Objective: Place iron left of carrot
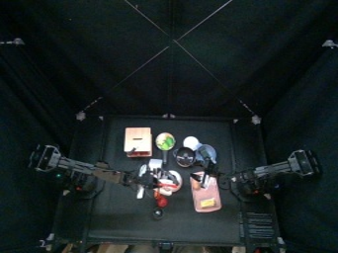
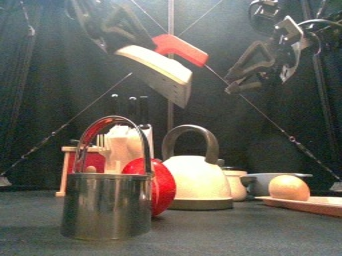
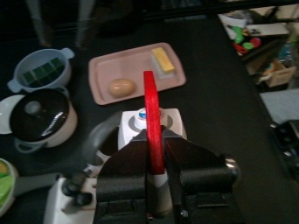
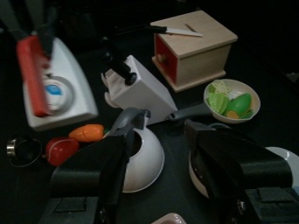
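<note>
The iron, a small white plastic toy with a red handle, hangs in the air over the crowded middle of the black table. It is tilted, with its flat sole facing down and toward the front. The left gripper carries it, the jaws partly closed on either side of the red handle, and the handle's line runs straight out between them, so the iron's long axis follows the gripper's own reach. In the right wrist view the carrot, a small stubby orange piece, lies on the table just past the iron's broad end, touching or nearly touching a small round red thing. The iron looks to be above it and close, not well off to one side. The set-down probably calls for lowering the iron onto the bare patch at the carrot's left. The right gripper hovers on the right with its jaws wide apart and nothing in them, so the left arm is the nearer one.
</note>
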Controlling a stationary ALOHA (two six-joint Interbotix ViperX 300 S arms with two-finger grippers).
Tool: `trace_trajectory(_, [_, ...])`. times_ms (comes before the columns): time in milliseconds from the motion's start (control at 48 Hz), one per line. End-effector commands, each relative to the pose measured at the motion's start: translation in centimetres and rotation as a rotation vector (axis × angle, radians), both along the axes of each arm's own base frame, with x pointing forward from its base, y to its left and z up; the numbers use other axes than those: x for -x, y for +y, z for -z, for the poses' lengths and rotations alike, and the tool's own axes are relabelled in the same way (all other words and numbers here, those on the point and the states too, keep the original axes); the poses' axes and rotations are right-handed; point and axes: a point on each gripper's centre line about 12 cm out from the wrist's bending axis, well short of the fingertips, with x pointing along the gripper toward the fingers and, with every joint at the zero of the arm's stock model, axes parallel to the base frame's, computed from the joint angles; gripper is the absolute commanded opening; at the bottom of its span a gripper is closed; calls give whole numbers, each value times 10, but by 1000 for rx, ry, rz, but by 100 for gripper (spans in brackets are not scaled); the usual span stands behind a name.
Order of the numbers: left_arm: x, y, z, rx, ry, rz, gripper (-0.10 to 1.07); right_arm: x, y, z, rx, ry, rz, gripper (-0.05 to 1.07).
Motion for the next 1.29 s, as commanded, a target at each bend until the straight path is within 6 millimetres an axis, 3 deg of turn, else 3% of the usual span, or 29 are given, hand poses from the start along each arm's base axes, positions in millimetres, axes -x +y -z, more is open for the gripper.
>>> trace_trajectory(0, [23,-9,-9,22,-57,48,43,0,-2,-8,-2,-29,15,85])
trace_trajectory(146, [54,-13,5,63,-86,99,43,-1,-2,-8,-2,-27,17,85])
trace_trajectory(250, [73,-12,28,116,-73,107,43,0,-3,-6,-7,-23,24,85])
trace_trajectory(417, [92,-7,54,218,-72,84,43,0,-4,-3,-19,-14,33,85])
trace_trajectory(812, [103,23,108,238,49,-54,43,-1,-4,1,-16,1,35,85])
trace_trajectory(1271, [97,23,149,225,172,-57,43,-2,-6,4,-20,13,44,85])
